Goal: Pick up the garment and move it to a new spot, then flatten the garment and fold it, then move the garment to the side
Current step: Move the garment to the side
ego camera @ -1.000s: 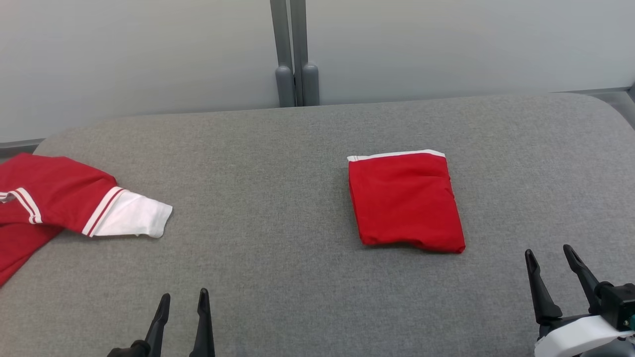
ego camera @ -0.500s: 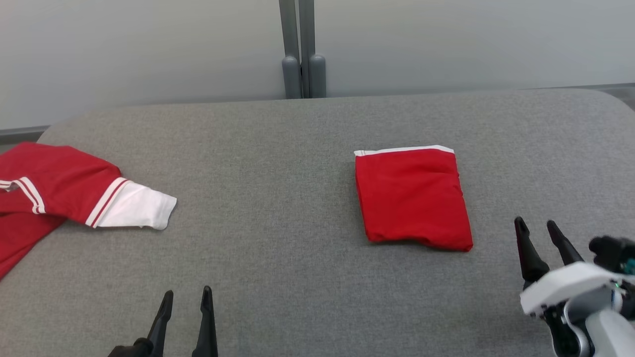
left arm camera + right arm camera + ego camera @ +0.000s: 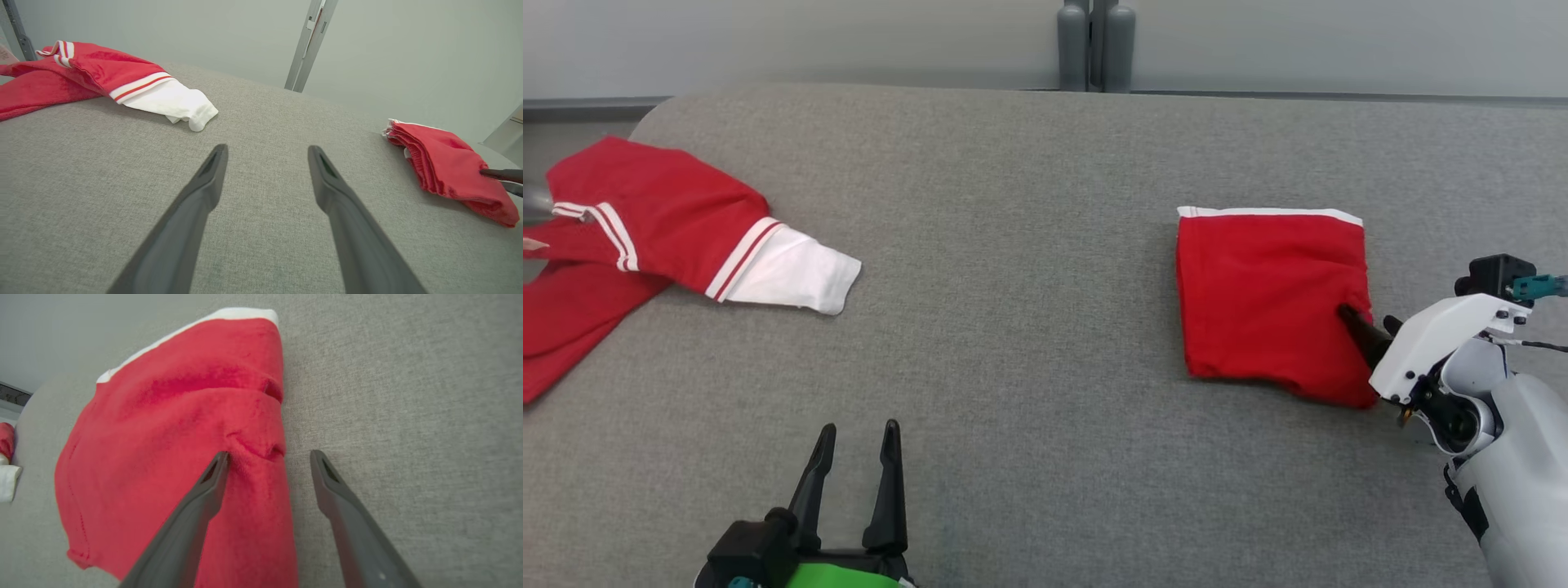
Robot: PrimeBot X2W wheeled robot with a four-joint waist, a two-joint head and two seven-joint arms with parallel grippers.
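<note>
At the far left of the grey fabric-covered table [image 3: 1029, 269] lies an unfolded red garment with white stripes and a white cuff [image 3: 654, 212]. It is spread loosely, the white cuff points toward the middle of the table, and part of it runs out of the head view at the left.

Next comes the left gripper [image 3: 859, 426], low in the head view, near the front of the table. Its two dark fingers [image 3: 204, 192] point away from the robot and stand wide apart, with nothing between them except bare grey fabric. It is well apart from both garments.

Behind the table, about in the middle, a grey upright post [image 3: 1094, 41] stands against the pale wall.

On the right half of the table lies the folded red garment with a white band along its far edge [image 3: 1258, 302], a flat rectangle well apart from the unfolded one. The right gripper [image 3: 1365, 317] is at the right edge of this garment, and its jaws are wide. In the right wrist view one finger [image 3: 196, 506] lies over the red cloth, where a small wrinkle sits at its tip. The other finger is over the bare grey fabric just beside the garment, so the folded edge is between them. The fingers have not closed on the cloth. The white forearm of this arm [image 3: 1503, 441] fills the lower right corner of the head view.
</note>
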